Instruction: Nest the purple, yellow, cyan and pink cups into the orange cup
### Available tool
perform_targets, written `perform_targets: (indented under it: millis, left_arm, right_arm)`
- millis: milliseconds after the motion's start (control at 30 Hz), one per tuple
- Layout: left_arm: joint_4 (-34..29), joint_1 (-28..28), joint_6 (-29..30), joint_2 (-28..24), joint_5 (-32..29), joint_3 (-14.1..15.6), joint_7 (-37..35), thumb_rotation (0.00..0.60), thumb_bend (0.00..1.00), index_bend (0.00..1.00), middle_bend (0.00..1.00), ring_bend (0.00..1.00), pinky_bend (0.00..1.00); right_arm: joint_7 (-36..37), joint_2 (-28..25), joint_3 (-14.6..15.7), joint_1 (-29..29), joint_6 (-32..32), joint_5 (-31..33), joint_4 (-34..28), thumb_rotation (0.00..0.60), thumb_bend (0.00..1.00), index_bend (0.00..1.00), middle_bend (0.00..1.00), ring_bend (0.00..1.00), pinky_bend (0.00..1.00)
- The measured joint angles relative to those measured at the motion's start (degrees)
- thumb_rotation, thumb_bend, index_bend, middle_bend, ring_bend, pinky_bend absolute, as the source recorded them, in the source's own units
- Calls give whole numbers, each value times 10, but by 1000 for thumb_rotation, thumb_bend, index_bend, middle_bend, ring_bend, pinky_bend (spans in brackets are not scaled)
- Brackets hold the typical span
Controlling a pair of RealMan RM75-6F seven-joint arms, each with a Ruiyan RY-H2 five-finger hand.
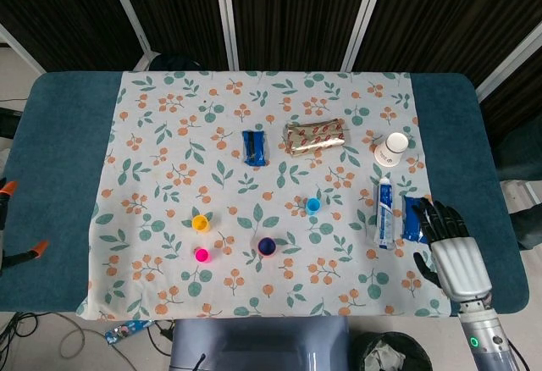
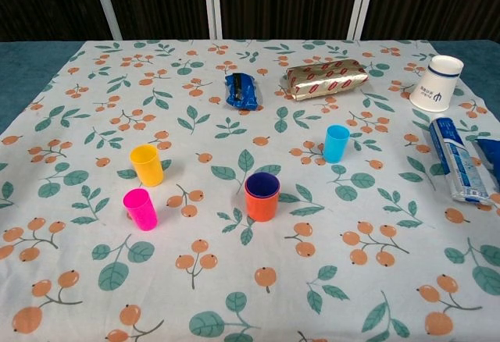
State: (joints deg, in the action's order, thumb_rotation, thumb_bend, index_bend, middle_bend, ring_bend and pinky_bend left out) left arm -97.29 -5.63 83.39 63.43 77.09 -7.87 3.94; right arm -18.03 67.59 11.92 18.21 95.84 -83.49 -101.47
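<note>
While the right hand point(image 1: 450, 248) lies at the table's right edge, we find its fingers point(image 1: 432, 217) spread apart and holding nothing, their tips just over the near end of a blue packet point(image 1: 415, 218); it shows in the head view only, and we see the left hand's fingertips at that view's left edge. Well to the left of those fingers the orange cup point(image 2: 262, 203) stands upright, mouth up, with the purple cup point(image 2: 262, 185) seated inside it, only the purple rim showing. The cyan cup point(image 2: 336, 143) stands upright between the nested pair and the fingers, on the far side. Further left still, the yellow cup point(image 2: 146, 165) and the pink cup point(image 2: 139, 208) stand upright, near each other but apart; all three hold nothing we can see. Just left of the fingertips a toothpaste tube point(image 1: 384, 213) lies with its long axis running away from us. Beyond it a white paper cup point(image 2: 437, 83) stands upside down, bearing dark print we cannot read. A gold wrapped pack point(image 2: 325, 76) and a small blue pouch point(image 2: 241, 90) lie further back.
</note>
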Motion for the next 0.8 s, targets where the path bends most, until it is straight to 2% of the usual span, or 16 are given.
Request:
perform_targets:
  millis: [233,433,600,800]
  left_arm:
    - [-15,-65,-93,-12,28,0,14,600,60,92,0,0,11]
    - [-50,-136,-195,-21,23,-11,43,600,60,124,0,0,11]
    - [-86,-197,-278,-22,-24,-25,88,600,60,157,0,0,11]
    - [-108,-256,-330,-3,-106,-35,172,600,60,176,0,0,11]
  right_arm:
    - [57,19,-4,-34,2,-2,57,600,454,23,0,18,115]
    - [73,22,-17,-45,-16,7,71,600,454,23,0,18,115]
    - [75,23,-26,-49,-28,8,75,600,454,23,0,18,115]
    - [71,25,-35,-55,-35,4,77,600,454,23,0,18,115]
